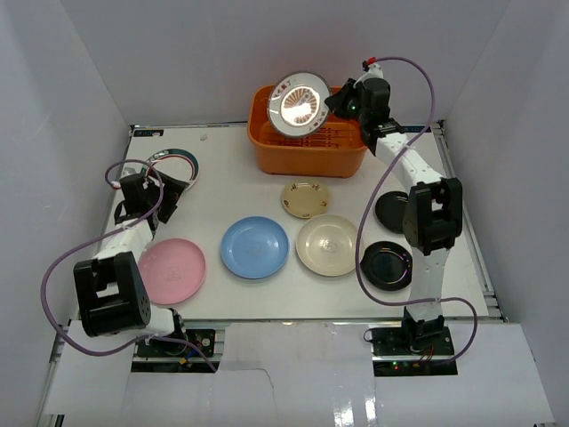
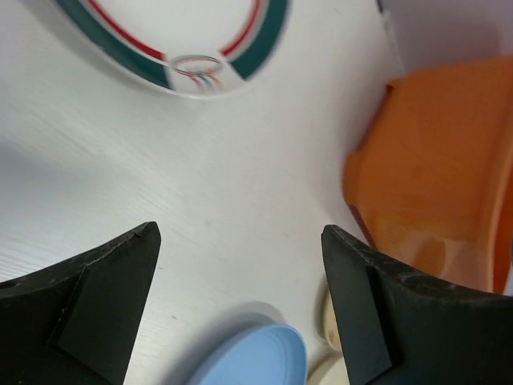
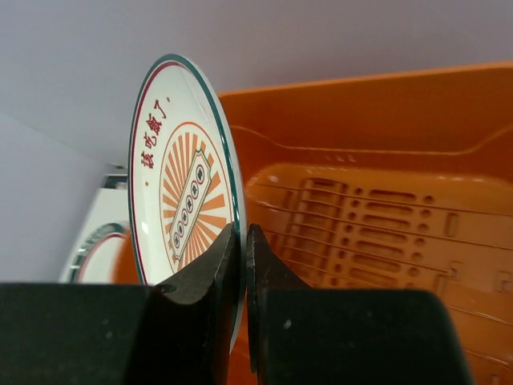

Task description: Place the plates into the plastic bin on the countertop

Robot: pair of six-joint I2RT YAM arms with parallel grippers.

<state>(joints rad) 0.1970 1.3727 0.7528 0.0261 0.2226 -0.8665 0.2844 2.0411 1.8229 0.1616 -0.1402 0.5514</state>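
Observation:
My right gripper (image 1: 342,98) is shut on the rim of a white plate with an orange sunburst pattern (image 1: 298,104) and holds it on edge above the orange bin (image 1: 307,156). In the right wrist view the plate (image 3: 180,168) stands upright in my gripper (image 3: 243,241) over the bin's slotted bottom (image 3: 377,224). My left gripper (image 1: 169,191) is open and empty beside the second patterned white plate (image 1: 184,160), which also shows in the left wrist view (image 2: 172,40). Pink (image 1: 172,269), light blue (image 1: 254,246), cream (image 1: 326,245), small tan (image 1: 305,198) and two black plates (image 1: 386,265) (image 1: 389,209) lie on the countertop (image 1: 222,191).
White walls enclose the countertop on three sides. The bin stands at the back centre. In the left wrist view the bin wall (image 2: 433,176) is at the right and the light blue plate (image 2: 256,361) lies below my open fingers.

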